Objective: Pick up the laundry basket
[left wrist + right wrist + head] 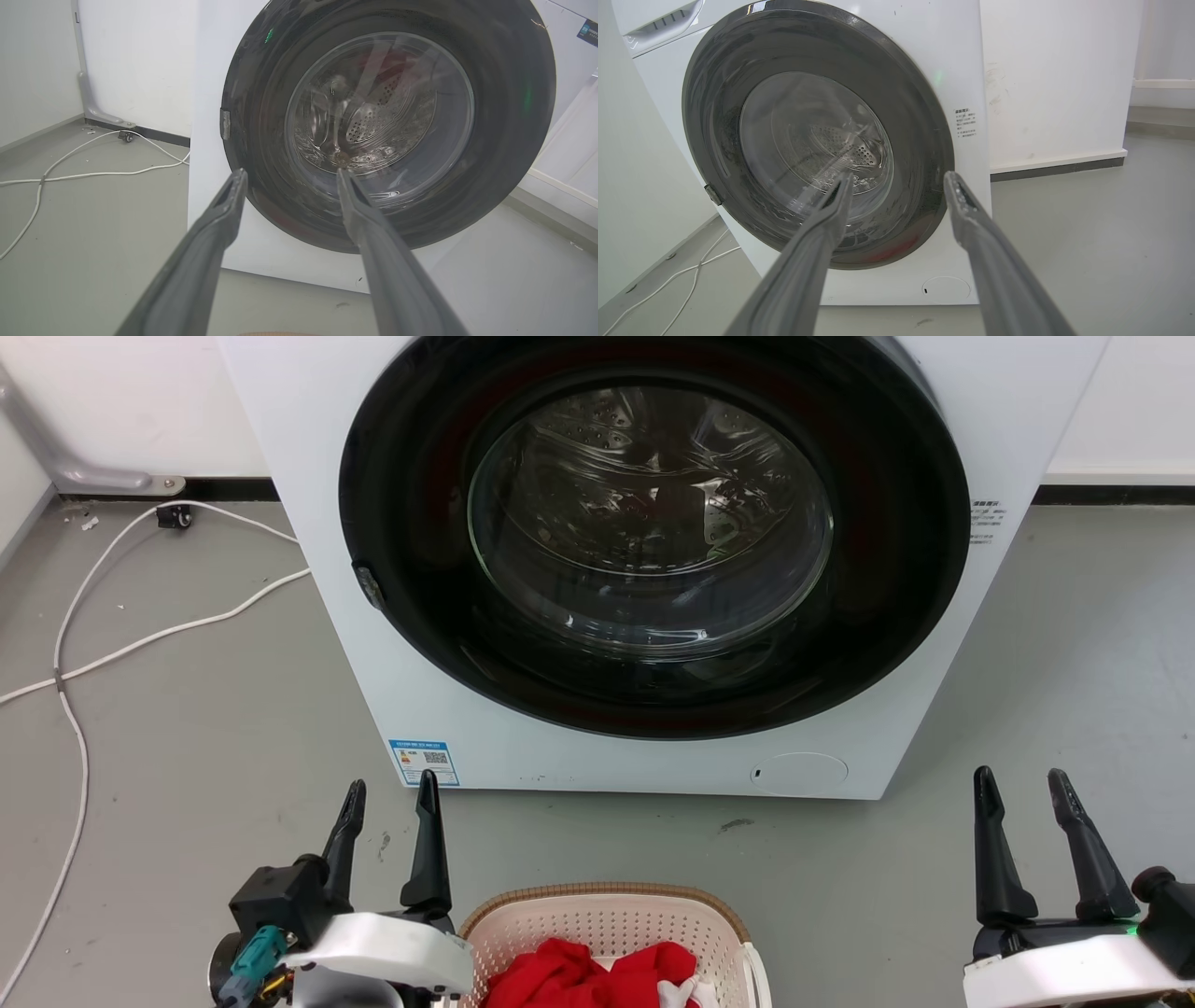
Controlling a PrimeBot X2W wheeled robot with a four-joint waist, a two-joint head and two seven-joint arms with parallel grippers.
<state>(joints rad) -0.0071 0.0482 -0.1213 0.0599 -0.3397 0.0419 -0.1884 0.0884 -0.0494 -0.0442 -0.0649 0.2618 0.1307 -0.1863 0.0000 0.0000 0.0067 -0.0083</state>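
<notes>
The laundry basket (pixel 607 919), cream with perforated walls and a brown woven-look rim, sits on the floor at the bottom middle of the head view, cut off by the frame edge. Red cloth (pixel 579 975) and a bit of white cloth lie inside it. A sliver of its rim (pixel 275 333) shows at the bottom of the left wrist view. My left gripper (pixel 390 791) stands open just left of the basket, fingers pointing at the washing machine, nothing between them. My right gripper (pixel 1022 779) is open well to the basket's right, also empty. Both grippers (pixel 289 175) (pixel 899 177) show spread fingers in their wrist views.
A white front-loading washing machine (pixel 579 747) with a closed dark round door (pixel 653 541) stands straight ahead. White cables (pixel 121 644) trail over the grey floor at the left. Walls with dark skirting run behind; open floor lies to the right of the machine.
</notes>
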